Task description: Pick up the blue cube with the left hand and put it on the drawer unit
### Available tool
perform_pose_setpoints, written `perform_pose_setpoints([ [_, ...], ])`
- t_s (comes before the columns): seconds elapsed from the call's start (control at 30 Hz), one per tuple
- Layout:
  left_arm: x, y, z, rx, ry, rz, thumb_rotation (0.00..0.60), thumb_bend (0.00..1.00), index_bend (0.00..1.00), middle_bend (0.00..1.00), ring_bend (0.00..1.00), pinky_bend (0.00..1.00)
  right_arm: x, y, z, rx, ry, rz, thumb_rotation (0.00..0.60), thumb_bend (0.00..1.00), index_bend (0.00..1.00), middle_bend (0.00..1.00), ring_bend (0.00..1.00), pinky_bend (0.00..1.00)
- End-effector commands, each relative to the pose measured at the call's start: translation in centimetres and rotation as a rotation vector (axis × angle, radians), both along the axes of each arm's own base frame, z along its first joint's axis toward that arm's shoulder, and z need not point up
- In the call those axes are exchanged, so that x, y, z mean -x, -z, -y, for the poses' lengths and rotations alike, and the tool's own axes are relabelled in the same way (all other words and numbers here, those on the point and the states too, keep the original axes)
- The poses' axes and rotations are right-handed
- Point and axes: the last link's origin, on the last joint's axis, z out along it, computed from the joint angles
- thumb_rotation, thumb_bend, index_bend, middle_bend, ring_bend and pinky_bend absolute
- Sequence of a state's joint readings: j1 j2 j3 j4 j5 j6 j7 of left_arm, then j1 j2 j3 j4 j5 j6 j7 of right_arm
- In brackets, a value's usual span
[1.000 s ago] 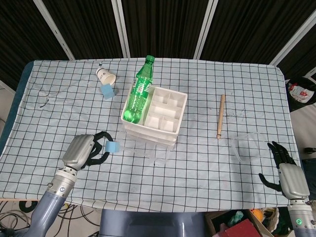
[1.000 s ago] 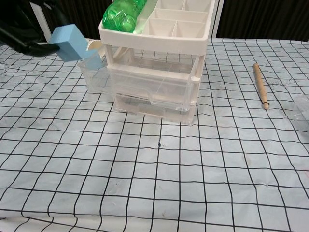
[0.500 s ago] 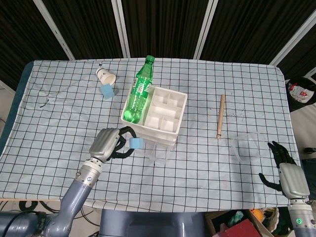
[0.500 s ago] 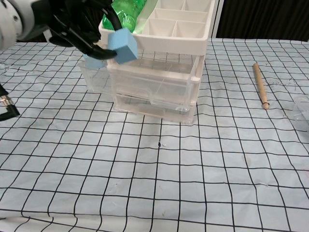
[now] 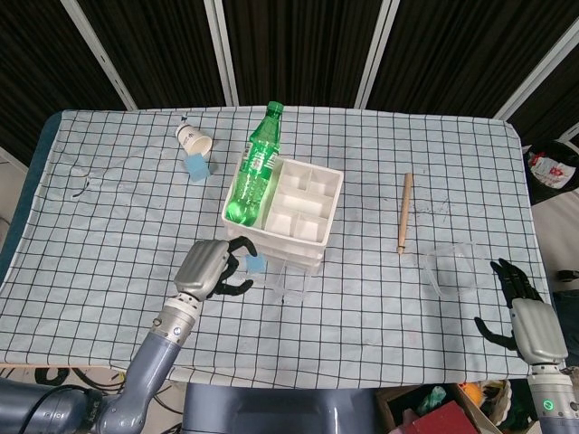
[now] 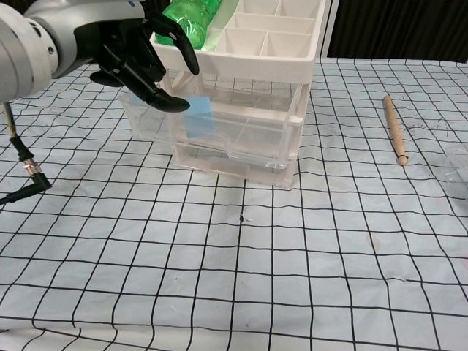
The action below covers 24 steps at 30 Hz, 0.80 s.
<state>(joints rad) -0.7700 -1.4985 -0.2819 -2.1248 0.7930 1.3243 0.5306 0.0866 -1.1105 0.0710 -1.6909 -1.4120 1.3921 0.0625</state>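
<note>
the left hand (image 5: 210,268) hovers near the front edge of the desk (image 5: 109,226), just left of the drawer unit (image 5: 283,210), and the blue cube (image 5: 256,263) sits at its fingertips, inside the unit's open clear drawer. in the chest view the left hand (image 6: 139,55) has its dark fingers (image 6: 164,101) curled beside the blue cube (image 6: 199,114); the thumb appears to touch the cube's upper left corner, but whether the hand truly grips it cannot be told. the cube is level with the upper clear drawer, below the white compartment tray on top of the drawer unit (image 6: 241,110). a green bottle (image 5: 254,168) lies along the left side of that tray. a second blue block (image 5: 198,166) and a paper cup (image 5: 192,138) sit toward the far left part of the desk. a wooden stick (image 5: 404,213) lies right of the unit, and a clear container (image 5: 455,269) rests near the front right corner. the right hand (image 5: 525,312) hangs at the front right edge with fingers spread, holding nothing.
</note>
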Motion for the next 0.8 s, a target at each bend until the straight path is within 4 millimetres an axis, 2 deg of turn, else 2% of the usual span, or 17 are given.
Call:
perform_pose_setpoints([
  [0.03, 0.6, -1.0, 0.5, -0.009, 0.001, 0.014, 0.6, 0.27, 0.45, 1.0, 1.0, 0.97, 0.0, 0.0, 0.0, 0.002, 0.0, 0.0, 0.6, 0.24, 0.0, 0.0, 0.01, 0.19],
  [0.2, 1.8, -2.9, 1.8, -0.021, 0.009, 0.01, 0.6, 0.32, 0.56, 1.0, 1.0, 0.97, 0.0, 0.0, 0.0, 0.001, 0.002, 0.0, 0.6, 0.25, 0.0, 0.0, 0.01, 0.19],
  [0.37, 3.7, -3.3, 3.1, -0.005, 0.0, -0.04, 0.6, 0.38, 0.68, 1.0, 1.0, 0.97, 0.0, 0.1, 0.0, 0.001, 0.003, -0.001, 0.6, 0.25, 0.0, 0.0, 0.01, 0.19],
  [0.57, 5.3, -1.9, 4.1, 0.067, 0.001, -0.101, 0.6, 0.43, 0.71, 1.0, 1.0, 0.97, -0.1, 0.1, -0.1, -0.001, 0.002, -0.002, 0.6, 0.25, 0.0, 0.0, 0.01, 0.19],
  [0.8, 5.4, 0.5, 4.4, 0.138, 0.023, -0.141, 0.6, 0.43, 0.7, 1.0, 1.0, 0.97, 0.0, 0.1, -0.1, -0.002, 0.008, -0.001, 0.6, 0.26, 0.0, 0.0, 0.01, 0.19],
])
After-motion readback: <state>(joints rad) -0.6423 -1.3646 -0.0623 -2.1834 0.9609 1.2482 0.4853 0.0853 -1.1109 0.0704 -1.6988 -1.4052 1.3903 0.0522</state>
